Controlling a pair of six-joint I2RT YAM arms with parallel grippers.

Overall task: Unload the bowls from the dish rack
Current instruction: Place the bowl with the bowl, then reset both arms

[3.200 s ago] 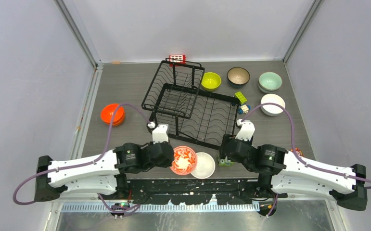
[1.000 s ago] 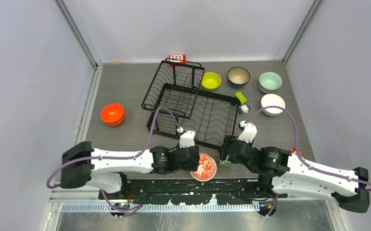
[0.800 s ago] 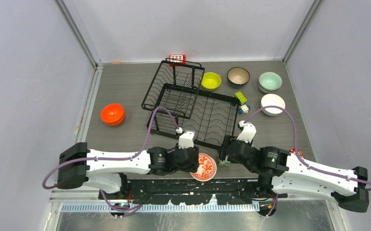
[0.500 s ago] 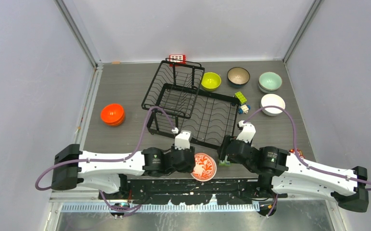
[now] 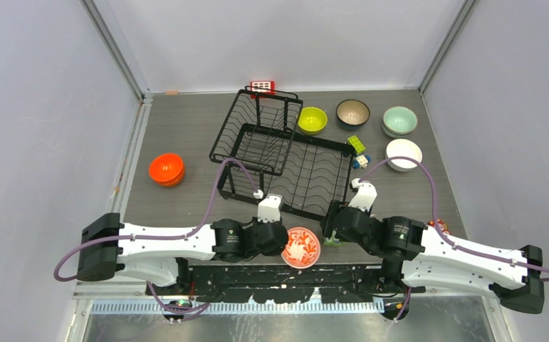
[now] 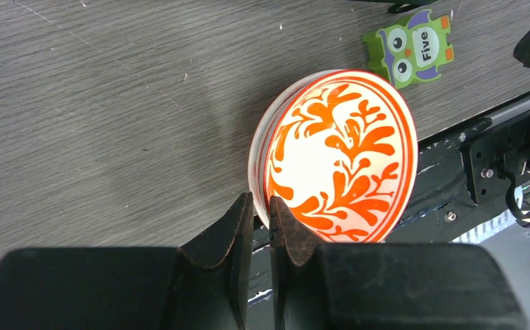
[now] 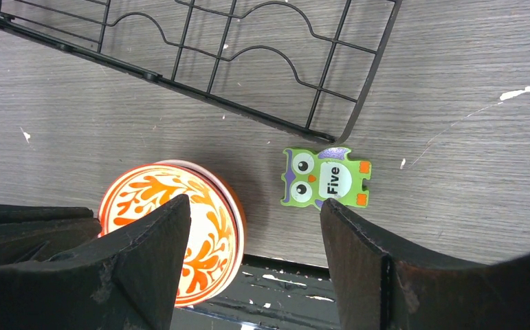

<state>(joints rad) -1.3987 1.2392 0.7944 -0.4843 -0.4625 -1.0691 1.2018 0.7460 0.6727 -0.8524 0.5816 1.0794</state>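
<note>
Left gripper, a slit at the rim of the floral bowl just ahead (grip unclear), apparently nests it in the white bowl to save surface; right gripper gapes empty.

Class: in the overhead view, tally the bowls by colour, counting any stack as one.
Orange bowl stack: 1
Lime green bowl: 1
Dark brown bowl: 1
Pale mint bowl: 1
White bowl: 1
Red-patterned bowl: 1
Total: 6

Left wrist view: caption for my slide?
Left pincer at the rim of the red-floral bowl, stacked on a white bowl, owl block beyond.
</note>
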